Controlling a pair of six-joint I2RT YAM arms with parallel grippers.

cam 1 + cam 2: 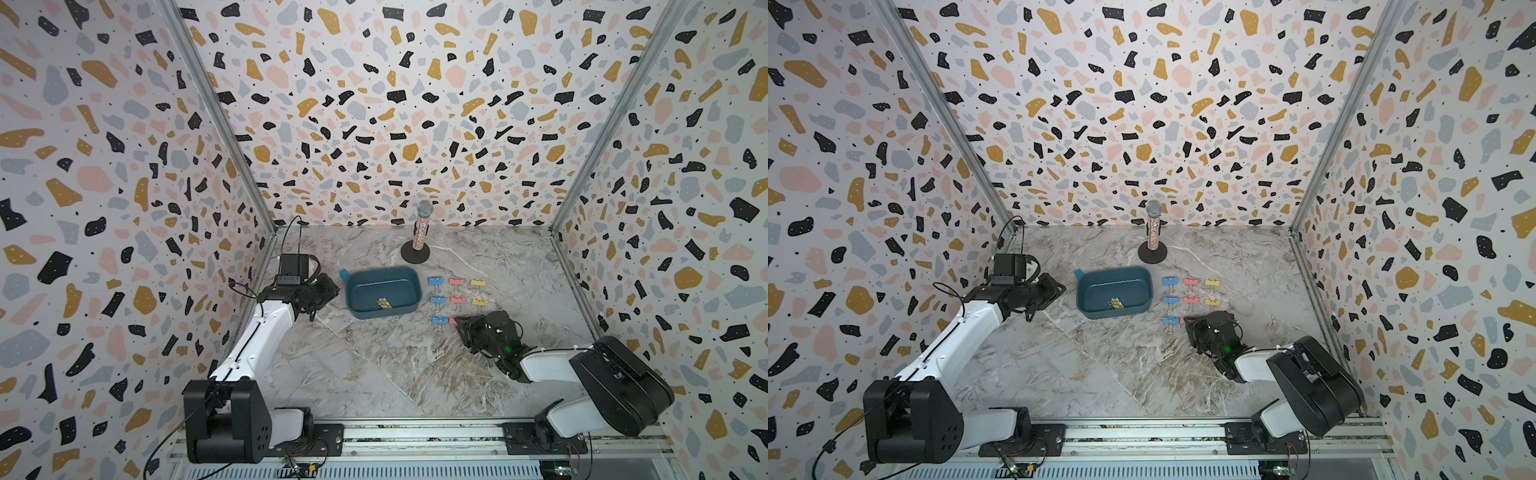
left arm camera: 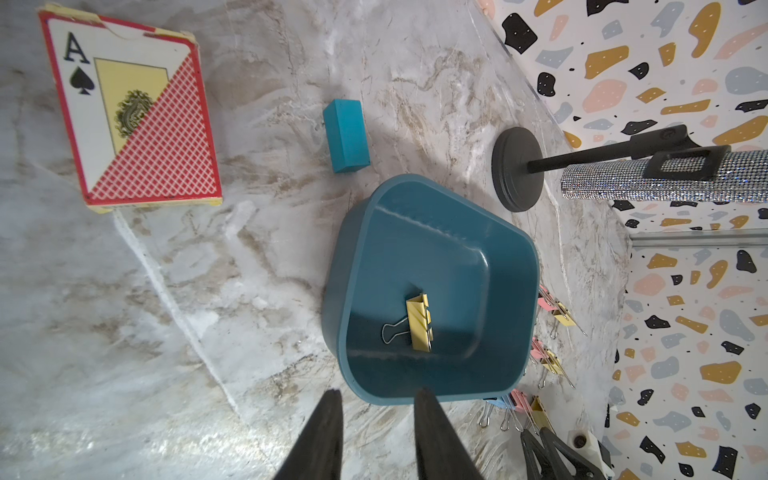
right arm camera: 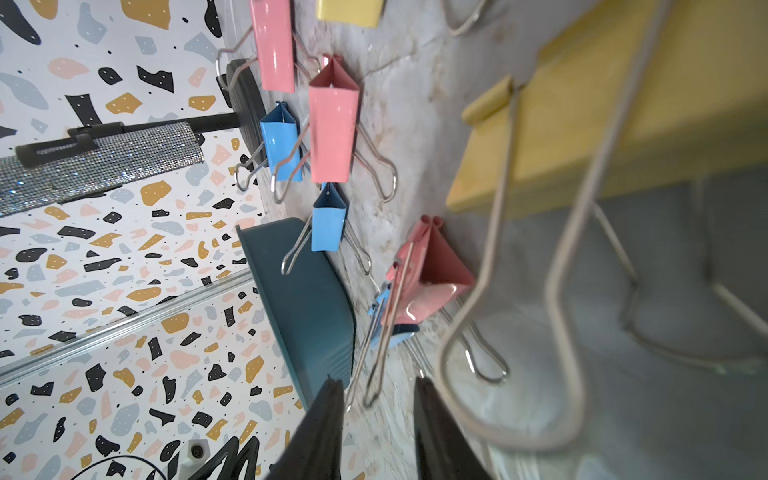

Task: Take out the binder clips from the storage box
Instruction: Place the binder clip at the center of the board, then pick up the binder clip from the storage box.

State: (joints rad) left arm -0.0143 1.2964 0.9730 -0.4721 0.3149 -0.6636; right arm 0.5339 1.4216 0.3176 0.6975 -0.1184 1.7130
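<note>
- On the marble worktop [image 1: 374,365], we see the dark teal storage box [image 1: 374,313] with one yellow binder clip [image 1: 384,304] lying inside.
- Just beside the box, nine binder clips [image 1: 458,299] lie out in rows: three blue, three pink, three yellow.
- At the nearest pink clip [image 3: 432,274], the right end effector [image 3: 378,384] sits low, jaws apart, gripping nothing.
- Across the box, the left end effector [image 2: 376,392] hovers, jaws slightly apart and empty.
- We judge the task nearly done: only the yellow clip remains inside.
</note>
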